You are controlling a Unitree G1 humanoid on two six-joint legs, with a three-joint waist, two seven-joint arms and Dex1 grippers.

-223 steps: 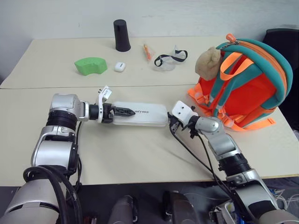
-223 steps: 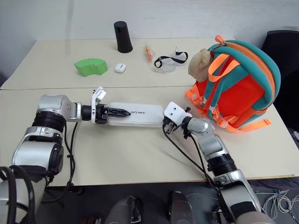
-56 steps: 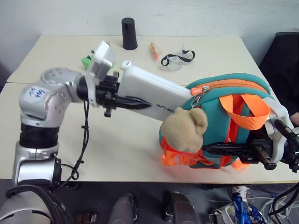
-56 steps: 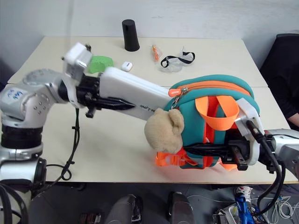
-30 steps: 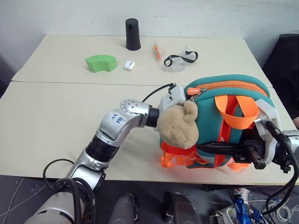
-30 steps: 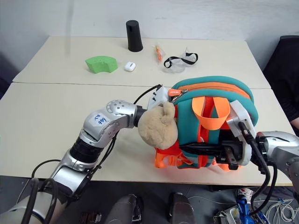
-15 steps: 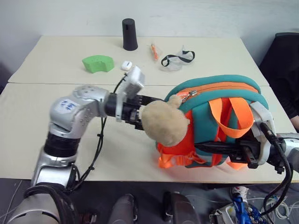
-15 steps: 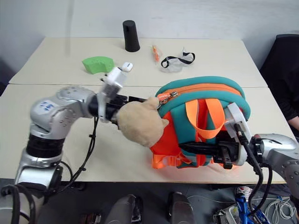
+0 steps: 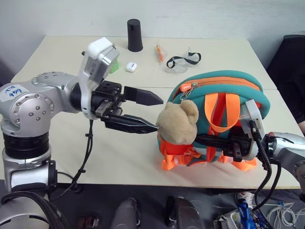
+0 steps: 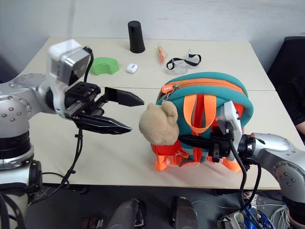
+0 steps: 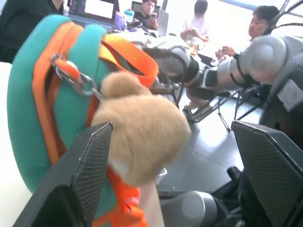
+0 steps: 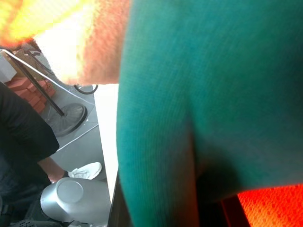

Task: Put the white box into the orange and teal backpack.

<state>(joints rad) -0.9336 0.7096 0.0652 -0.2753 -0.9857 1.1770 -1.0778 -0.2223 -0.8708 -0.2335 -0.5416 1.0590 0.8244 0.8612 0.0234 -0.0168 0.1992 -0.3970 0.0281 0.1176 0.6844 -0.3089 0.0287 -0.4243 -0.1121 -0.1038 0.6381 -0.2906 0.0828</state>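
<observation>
Two grippers: left gripper wide, empty, at 9 o'clock of orange and teal backpack; right gripper clamped on backpack strap.

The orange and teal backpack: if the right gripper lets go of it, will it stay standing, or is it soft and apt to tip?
The orange and teal backpack looks soft and padded, so it would probably sag rather than stand stiff. It stands upright near the table's front edge while the right gripper pinches it; the plush toy hanging on one side may pull it over.

Orange and teal backpack | upright at surface's near edge, before me | tan plush toy hanging in front
</observation>
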